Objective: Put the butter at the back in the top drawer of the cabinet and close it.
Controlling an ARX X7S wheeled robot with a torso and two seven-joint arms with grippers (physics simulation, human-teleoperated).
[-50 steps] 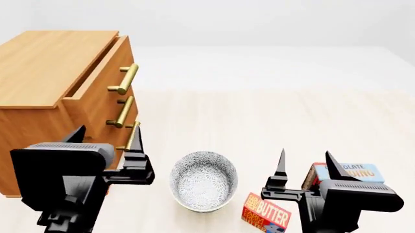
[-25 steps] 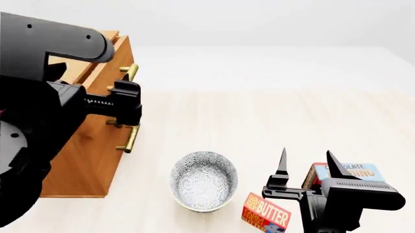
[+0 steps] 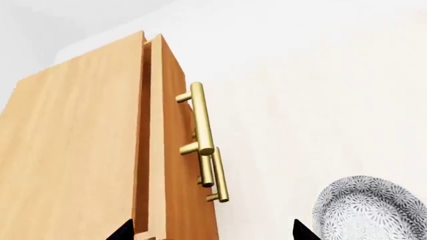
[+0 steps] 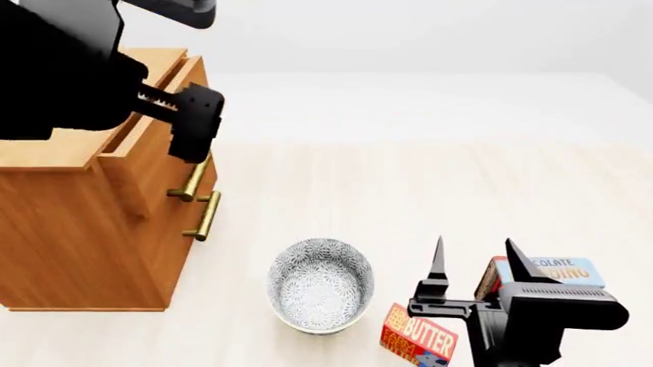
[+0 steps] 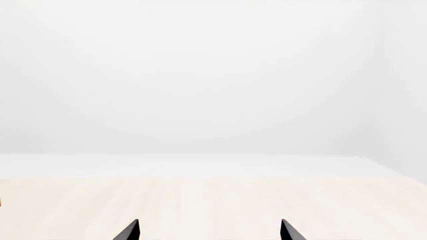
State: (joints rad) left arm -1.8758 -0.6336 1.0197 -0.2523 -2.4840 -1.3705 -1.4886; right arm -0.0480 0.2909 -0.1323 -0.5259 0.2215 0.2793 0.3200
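Head view showed my left gripper [image 4: 194, 138] raised at about ten o'clock, in front of the top drawer [image 4: 153, 130] of the cabinet [image 4: 61, 222]. That drawer stood only slightly pulled out, a thin gap along its top edge. From the left wrist view just the two fingertip points showed, set wide apart and holding nothing, with the brass handle [image 3: 202, 120] ahead of them and untouched.

My right gripper [image 4: 475, 264] sat low at five o'clock, its fingers spread wide and empty. The butter [image 4: 418, 336] lay on the table just beside it, at the six o'clock side, with the patterned bowl [image 4: 320, 284] near it toward seven o'clock and the chocolate pudding box [image 4: 551, 271] behind the gripper.

I judged the drawer gap too narrow for the carton, so it needed opening further. The risk was my left fingers closing past the handle or on the middle handle [image 4: 190, 182] below it, since the bars sit close together. Reaching for the butter, my right arm could knock the bowl or take the pudding box instead.
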